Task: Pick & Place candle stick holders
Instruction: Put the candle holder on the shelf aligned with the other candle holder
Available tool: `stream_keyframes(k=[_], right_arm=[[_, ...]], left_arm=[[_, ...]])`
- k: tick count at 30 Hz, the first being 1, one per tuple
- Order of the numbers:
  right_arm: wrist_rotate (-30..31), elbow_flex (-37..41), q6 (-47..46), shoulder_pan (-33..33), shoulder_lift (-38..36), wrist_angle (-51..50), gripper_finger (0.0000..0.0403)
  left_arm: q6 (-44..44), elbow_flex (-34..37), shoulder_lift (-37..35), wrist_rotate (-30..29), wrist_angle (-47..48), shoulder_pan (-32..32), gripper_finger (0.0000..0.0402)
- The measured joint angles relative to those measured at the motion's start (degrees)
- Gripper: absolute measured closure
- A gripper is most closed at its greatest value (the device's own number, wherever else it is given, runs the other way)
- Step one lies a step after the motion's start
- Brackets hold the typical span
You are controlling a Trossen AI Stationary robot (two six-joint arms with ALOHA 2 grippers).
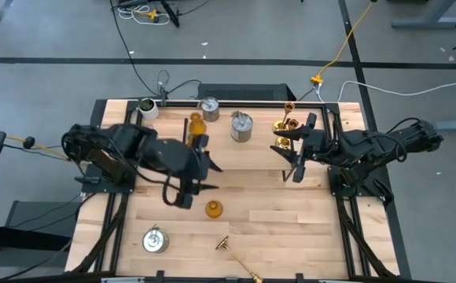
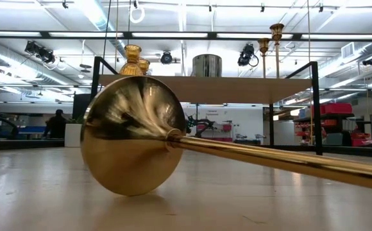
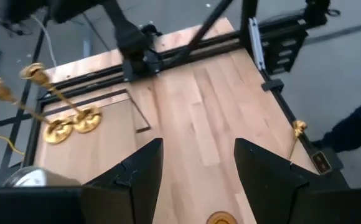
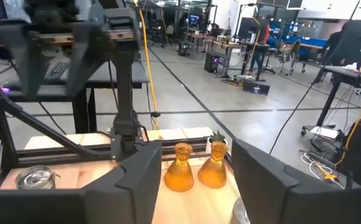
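On the wooden rack (image 1: 220, 137) at the far edge stand two gold brass candle stick holders (image 1: 283, 123), two silver cans (image 1: 242, 126) and amber ones (image 1: 196, 122). Another amber holder (image 1: 213, 208) stands upright on the table. A silver can (image 1: 155, 240) stands near the front, and a long gold holder (image 2: 131, 135) lies there on its side, resting on its flared base's rim. My left gripper (image 1: 208, 177) hovers open high above and to the far side of the lone amber holder (image 3: 221, 218). My right gripper (image 1: 287, 161) stands open beside the gold pair, pointing level, nothing between its fingers (image 4: 137, 180).
A whitish cup (image 1: 146, 108) sits on the table, left of the rack. Black frame rails (image 1: 346, 196) run along the table's left and right sides. Bare wood lies in the table's middle (image 1: 267, 204). A person's dark sleeve (image 3: 355, 127) shows past the table's edge.
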State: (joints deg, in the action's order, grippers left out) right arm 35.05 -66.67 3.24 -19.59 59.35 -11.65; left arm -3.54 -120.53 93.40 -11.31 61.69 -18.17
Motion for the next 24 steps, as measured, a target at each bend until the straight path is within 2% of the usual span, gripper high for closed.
stream_keyframes(k=[7,12,16,24], right_arm=[[0.07,0.00,-0.66,0.00,0.00,-0.85,0.0189],[0.09,0.00,0.31,0.00,0.00,-2.17,0.0188],[0.11,0.00,0.00,0.00,0.00,-2.68,0.0189],[0.11,0.00,-0.17,0.00,0.00,-3.20,0.0188]], left_arm=[[-0.13,0.00,3.34,5.18,2.98,-2.70,0.0195],[-0.33,0.02,5.52,5.62,4.05,-4.45,0.0189],[-0.60,0.02,7.22,5.62,4.35,-5.39,0.0163],[-0.59,0.08,9.11,5.62,4.85,-5.84,0.0083]])
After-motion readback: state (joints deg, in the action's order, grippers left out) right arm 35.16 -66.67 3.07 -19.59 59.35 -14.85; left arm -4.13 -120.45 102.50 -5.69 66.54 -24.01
